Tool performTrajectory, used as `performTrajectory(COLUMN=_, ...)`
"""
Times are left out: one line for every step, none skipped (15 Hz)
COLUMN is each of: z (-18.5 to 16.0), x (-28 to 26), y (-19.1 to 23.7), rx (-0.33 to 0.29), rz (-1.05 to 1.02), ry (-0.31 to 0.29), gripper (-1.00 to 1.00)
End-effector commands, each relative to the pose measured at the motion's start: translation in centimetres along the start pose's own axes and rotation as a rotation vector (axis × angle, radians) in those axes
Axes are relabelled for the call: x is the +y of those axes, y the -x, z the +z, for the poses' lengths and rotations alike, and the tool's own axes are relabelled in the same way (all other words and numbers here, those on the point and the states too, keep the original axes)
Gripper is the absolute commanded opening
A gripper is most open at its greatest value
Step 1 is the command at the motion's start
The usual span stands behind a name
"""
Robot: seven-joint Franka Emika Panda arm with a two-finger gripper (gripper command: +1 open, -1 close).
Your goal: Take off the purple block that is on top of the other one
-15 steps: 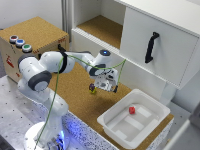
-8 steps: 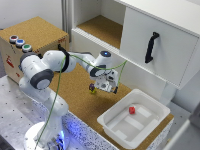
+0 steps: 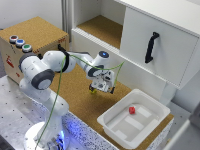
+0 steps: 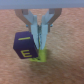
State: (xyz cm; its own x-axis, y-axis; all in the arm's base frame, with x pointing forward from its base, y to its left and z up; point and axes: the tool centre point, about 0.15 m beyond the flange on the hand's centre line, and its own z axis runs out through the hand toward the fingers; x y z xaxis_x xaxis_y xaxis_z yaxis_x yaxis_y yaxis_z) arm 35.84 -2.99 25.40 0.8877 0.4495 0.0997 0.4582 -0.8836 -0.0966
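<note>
While my hand [image 4: 36, 44] hangs low over the cork surface [image 3: 75, 92], its fingers [image 4: 31, 31] are shut and empty, the purple block [image 4: 24, 46] on top of the yellow block [image 4: 43, 54]. Red cube [image 3: 132, 110] in the white tray [image 3: 150, 107].

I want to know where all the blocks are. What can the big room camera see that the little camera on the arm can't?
Only the exterior view shows the red cube lying in the white tray, the cabinet and the arm.

Only the wrist view clearly shows the purple block beside the shut fingers, over the yellow cube.

Both show the end effector low over the brown mat.
</note>
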Motion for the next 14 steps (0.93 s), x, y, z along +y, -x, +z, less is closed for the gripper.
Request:
performTrajectory(z=-3.0, x=-10.3, y=1.4, rx=0.084, rz=-0.221, ry=-0.033, gripper=-1.00)
performTrajectory(z=-3.4, x=-11.7, y=1.8, rx=0.099, rz=-0.266, ry=-0.046, gripper=-1.00)
performTrajectory(z=-3.5, x=-11.8, y=1.9, rx=0.106, rz=-0.268, ry=-0.054, gripper=-1.00)
performTrajectory(z=-3.5, x=-11.2, y=1.6, rx=0.099, rz=-0.247, ry=-0.054, gripper=-1.00)
performTrajectory(z=-3.3, x=-10.2, y=1.3, rx=0.098, rz=-0.219, ry=-0.041, gripper=-1.00)
performTrajectory(z=-3.2, x=-9.1, y=1.1, rx=0.095, rz=-0.200, ry=-0.027, gripper=-1.00)
performTrajectory(z=-3.2, x=-8.3, y=1.1, rx=0.093, rz=-0.192, ry=-0.015, gripper=-1.00)
performTrajectory(z=-3.2, x=-7.7, y=1.0, rx=0.086, rz=-0.184, ry=-0.010, gripper=1.00)
performTrajectory(z=-3.3, x=-6.8, y=0.8, rx=0.091, rz=-0.162, ry=0.005, gripper=1.00)
performTrajectory(z=-3.4, x=-6.2, y=0.6, rx=0.083, rz=-0.153, ry=0.006, gripper=1.00)
performTrajectory(z=-3.5, x=-5.7, y=0.5, rx=0.087, rz=-0.146, ry=0.028, gripper=1.00)
performTrajectory(z=-3.6, x=-5.2, y=0.4, rx=0.094, rz=-0.139, ry=0.045, gripper=1.00)
performTrajectory(z=-3.7, x=-4.7, y=0.3, rx=0.094, rz=-0.134, ry=0.051, gripper=1.00)
performTrajectory(z=-3.8, x=-4.3, y=0.1, rx=0.096, rz=-0.129, ry=0.058, gripper=1.00)
